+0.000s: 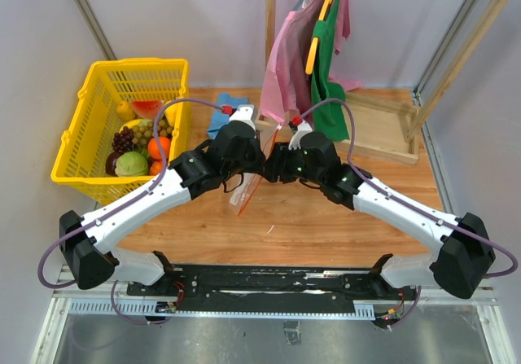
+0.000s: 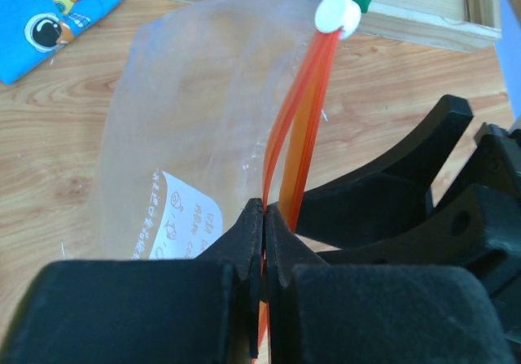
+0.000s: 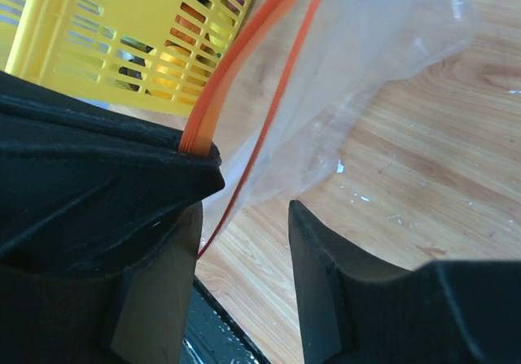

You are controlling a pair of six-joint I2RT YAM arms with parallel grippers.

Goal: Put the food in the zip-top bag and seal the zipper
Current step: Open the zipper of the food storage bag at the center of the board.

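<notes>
Grips zip-top bag (image 2: pixel 187 111) at zipper (image 2: pixel 307 111) with closed left tool (image 2: pixel 263 217); straddles zipper with half-wide right tool (image 3: pixel 252 197). Catch one lip only.

Clear bag (image 2: pixel 187 111) — orange-red zipper (image 2: pixel 305 103)

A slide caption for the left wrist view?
Left gripper shut on the red zipper strip of the clear plastic bag.

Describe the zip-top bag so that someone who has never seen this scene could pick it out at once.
Start at the middle of the wooden table. The zip-top bag is there, pinched in the left gripper. Unlike the yellow basket and blue cloth nearby, it is clear film with a red zipper along one edge and a white slider.
</notes>
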